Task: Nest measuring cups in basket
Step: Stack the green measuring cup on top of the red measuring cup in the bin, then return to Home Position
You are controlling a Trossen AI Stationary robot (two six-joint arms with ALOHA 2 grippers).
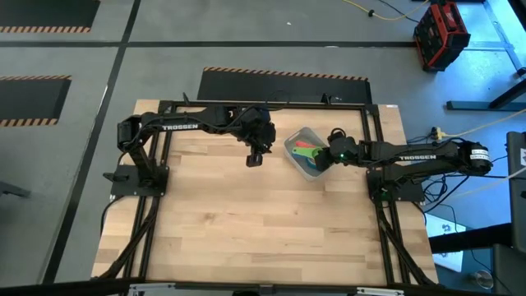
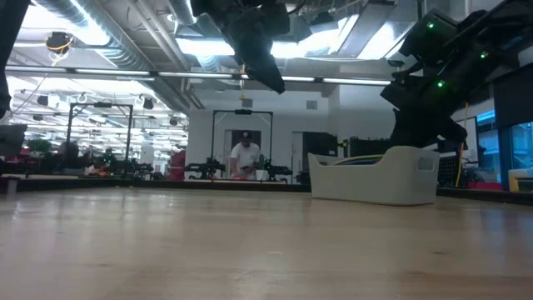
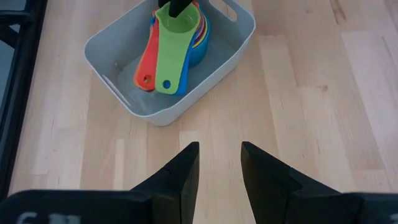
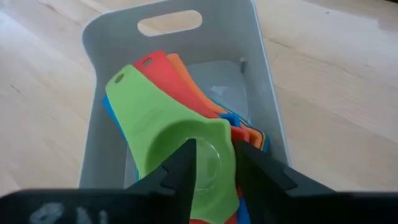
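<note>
The pale grey basket stands on the table's far right part; it also shows in the low view. Inside it the measuring cups lie nested, the green cup on top, with red and orange handles and a blue bowl beneath. My right gripper reaches down into the basket and is part open just over the green cup's bowl. My left gripper is open and hovers above bare table just left of the basket. My right gripper holds nothing; its two parted fingers hover over the green cup's round bowl. It comes from above, slanting in from the table's right. The cup rests on the stack in the basket, its handle pointing away from the fingers.
Bare wooden tabletop spreads over the near and left parts. A black frame runs round the table's edges. Beyond the far edge, in the room, a person stands at a bench.
</note>
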